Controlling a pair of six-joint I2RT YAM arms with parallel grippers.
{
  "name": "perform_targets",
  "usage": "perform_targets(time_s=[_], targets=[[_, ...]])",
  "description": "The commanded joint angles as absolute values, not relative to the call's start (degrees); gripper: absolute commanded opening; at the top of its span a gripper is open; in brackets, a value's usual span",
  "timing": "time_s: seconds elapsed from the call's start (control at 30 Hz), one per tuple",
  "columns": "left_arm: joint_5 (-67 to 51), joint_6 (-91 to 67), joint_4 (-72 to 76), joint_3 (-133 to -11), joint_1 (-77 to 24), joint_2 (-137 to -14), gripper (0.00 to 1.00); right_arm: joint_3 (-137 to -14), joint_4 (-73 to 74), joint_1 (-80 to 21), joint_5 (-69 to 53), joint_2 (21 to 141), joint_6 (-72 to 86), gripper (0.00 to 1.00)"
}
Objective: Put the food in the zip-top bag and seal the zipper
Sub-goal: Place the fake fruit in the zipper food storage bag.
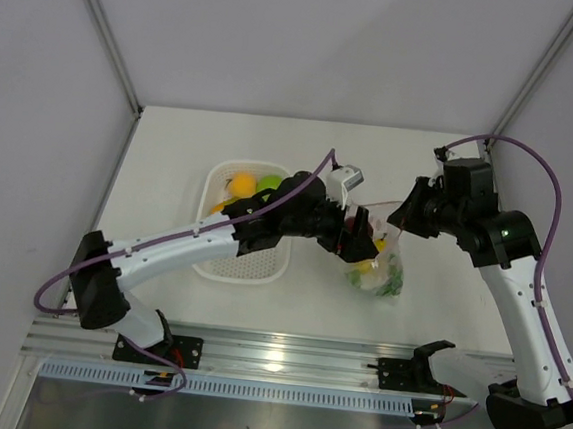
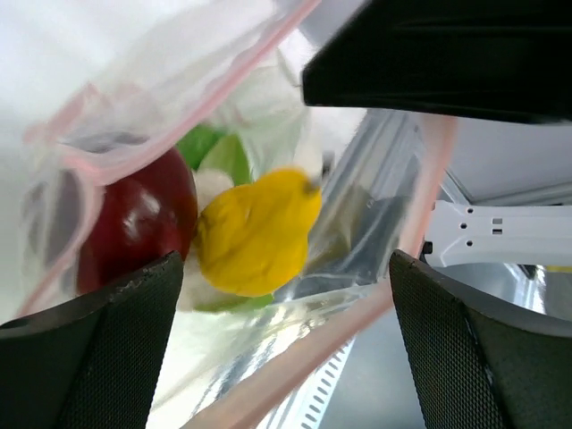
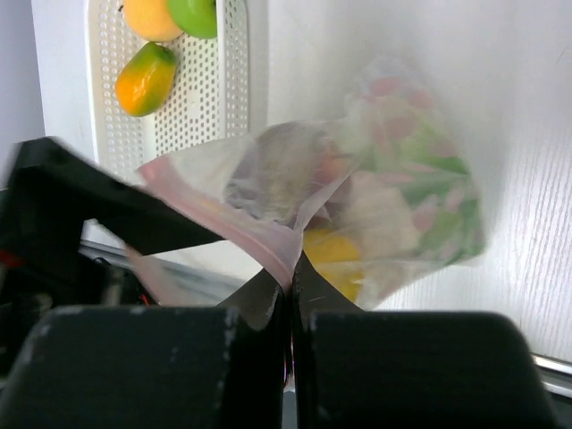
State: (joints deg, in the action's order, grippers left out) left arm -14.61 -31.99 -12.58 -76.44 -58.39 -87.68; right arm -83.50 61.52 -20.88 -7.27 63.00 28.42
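A white worktop [image 1: 222,149] with a faint wood grain, closed in by pale walls [image 1: 282,33] at the back and on both sides; a metal rail [image 1: 284,353] runs along its near edge; a white perforated basket [image 1: 243,275] sits left of centre; near it, to the right, the clear zip-top bag [image 1: 386,278] hangs from the right gripper, its lower end clear of the surface.
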Motion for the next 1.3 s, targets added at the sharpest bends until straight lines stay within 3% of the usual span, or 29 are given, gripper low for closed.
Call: perform_targets(time_s=[0.0,0.33,0.63,0.77,0.93,1.07,1.27], targets=[[-10.6,-27.0,-15.7,-75.9,-58.9,-81.0,0.98,-83.1,56.9,-19.6,-5.2,60.7,27.4,0.0],[2.7,-28.7,-21.4,-71.6,-59.0,-66.9,0.96,-84.1,57.7,-19.3,-7.0,61.1,25.8,0.0],[-5.4,-27.1,-17.0,-69.1,-58.8,-61.9,0.99,-82.5,57.1,-19.5,-8.7,60.9,25.2,0.0],[-5.3,-28.0,-24.9,-82.8,-58.6,-73.4,0.97,-84.0,55.7,-19.6,-12.5,62.7,25.8,0.0],[-6.9,-30.1,-16.1,-87.3,-58.7,-74.6,1.0,-90.0,58.4,-20.7,-9.2,64.7,24.4,0.0],[-7.2,-30.1,-20.6,-96.1,-58.6,-78.2,1.0,-91.1,58.8,-21.0,-8.0,64.3,23.5,0.0],[-0.7,-31.5,-16.8,-81.0,-56.4,-68.7,0.99,-85.2,57.3,-20.7,-3.7,62.0,21.6,0.0]])
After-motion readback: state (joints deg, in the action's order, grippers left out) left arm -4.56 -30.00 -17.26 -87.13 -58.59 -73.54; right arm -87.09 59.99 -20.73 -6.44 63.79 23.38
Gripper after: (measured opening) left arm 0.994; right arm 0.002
